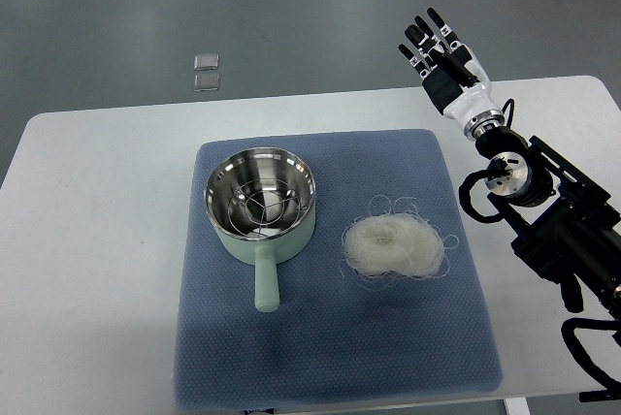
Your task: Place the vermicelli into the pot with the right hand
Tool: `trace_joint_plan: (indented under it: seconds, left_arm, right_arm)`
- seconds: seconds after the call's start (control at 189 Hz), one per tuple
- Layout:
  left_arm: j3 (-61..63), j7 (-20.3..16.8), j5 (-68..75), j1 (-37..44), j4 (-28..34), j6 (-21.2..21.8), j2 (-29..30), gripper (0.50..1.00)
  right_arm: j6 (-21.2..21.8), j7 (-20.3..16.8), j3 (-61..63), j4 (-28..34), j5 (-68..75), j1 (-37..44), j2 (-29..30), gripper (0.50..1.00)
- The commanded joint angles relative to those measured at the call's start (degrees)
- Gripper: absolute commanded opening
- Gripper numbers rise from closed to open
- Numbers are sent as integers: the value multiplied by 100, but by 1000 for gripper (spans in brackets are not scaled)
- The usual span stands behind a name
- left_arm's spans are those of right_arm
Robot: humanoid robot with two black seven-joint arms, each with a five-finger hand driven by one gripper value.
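- The vermicelli [395, 247] lies as a loose white nest on the blue mat [330, 357], just beside the pot [260, 204], not touching it.
- The right hand [441, 56] hangs past the bench's [87, 240] far edge, fingers [434, 19] spread, holding nothing.
- That nest looks light, springy and brittle; stray strands would likely snag or snap.
- I'd close gently around its dense middle.
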Motion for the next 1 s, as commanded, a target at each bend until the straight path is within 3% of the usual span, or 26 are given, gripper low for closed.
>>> trace_joint_plan:
  seconds: [0.0,0.413,0.752,0.996]
  left_arm:
    - [0,5,1,0,3,9,0,1000]
    - [18,-65,19,0,-15,17,0,1000]
    - [18,-408,19,0,-6,44,0,1000]
    - [9,-364,19,0,29,17,0,1000]
  right_arm:
    - [-6,-1,-11,0,-13,4,-2,924]
    - [99,-80,-714,18,-347,381,-257,921]
    - [134,-564,-3360,71,-1841,1700,-1136,924]
    - [1339,-1056,-5100,194,-3309,3370,-1646,924]
